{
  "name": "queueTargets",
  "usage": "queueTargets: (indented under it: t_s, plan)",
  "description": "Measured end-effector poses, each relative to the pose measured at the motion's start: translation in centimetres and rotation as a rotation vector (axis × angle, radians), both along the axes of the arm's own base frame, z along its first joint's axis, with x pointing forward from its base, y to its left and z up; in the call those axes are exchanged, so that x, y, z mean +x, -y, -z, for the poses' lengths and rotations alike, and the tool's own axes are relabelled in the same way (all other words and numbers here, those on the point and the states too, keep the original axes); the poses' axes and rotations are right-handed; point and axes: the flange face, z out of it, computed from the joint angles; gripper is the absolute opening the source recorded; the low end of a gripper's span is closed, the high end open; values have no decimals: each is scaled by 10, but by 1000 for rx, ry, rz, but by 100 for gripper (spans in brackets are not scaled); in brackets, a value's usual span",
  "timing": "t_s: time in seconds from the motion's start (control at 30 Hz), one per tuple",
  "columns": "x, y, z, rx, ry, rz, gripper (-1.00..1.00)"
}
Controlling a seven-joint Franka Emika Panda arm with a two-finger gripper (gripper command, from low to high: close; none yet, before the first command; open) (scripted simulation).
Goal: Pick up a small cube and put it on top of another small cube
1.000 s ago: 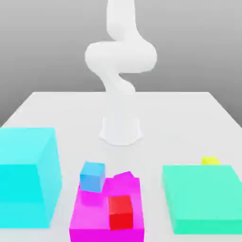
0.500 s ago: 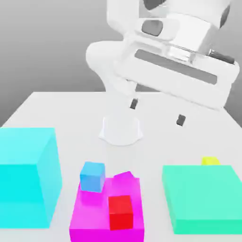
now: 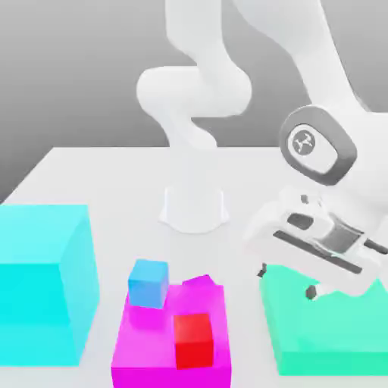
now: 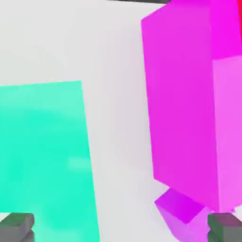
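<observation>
Gripper tilted, fingers apart, near the green slab. Magenta block, bearing blue and red cubes, lies to its side, toward the exterior view's left.

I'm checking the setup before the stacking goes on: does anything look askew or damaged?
Only the small magenta block stands out, turned at an angle beside the big magenta block; I see no damage.

White arm bent, tool tilted, fingers apart

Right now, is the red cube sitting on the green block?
No, the red cube sits on the magenta block in the exterior view.
</observation>
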Motion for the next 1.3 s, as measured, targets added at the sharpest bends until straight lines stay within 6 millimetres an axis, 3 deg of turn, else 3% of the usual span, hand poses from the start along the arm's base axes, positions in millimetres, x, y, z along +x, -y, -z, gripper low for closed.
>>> queueTargets:
  t_s: [0.13, 0.33, 0.53, 0.7, 0.77, 0.9, 0.93, 1.13, 1.3]
  plan:
    - [-27, -29, 14, 45, -23, 9, 0]
    - [-65, -69, 13, 153, -18, 18, 0]
    - [-127, -90, 22, 294, 14, -117, 0]
    - [-167, -95, 13, 400, 106, -178, 0]
    - [-170, -96, 23, 416, 124, -181, 0]
    - [-172, -97, 63, 422, 127, -182, 0]
    - [-173, -96, 71, 421, 127, -183, -100]
    - [-173, -96, 75, 421, 127, -184, -100]
    - [-171, -97, 34, 425, 130, -181, -100]
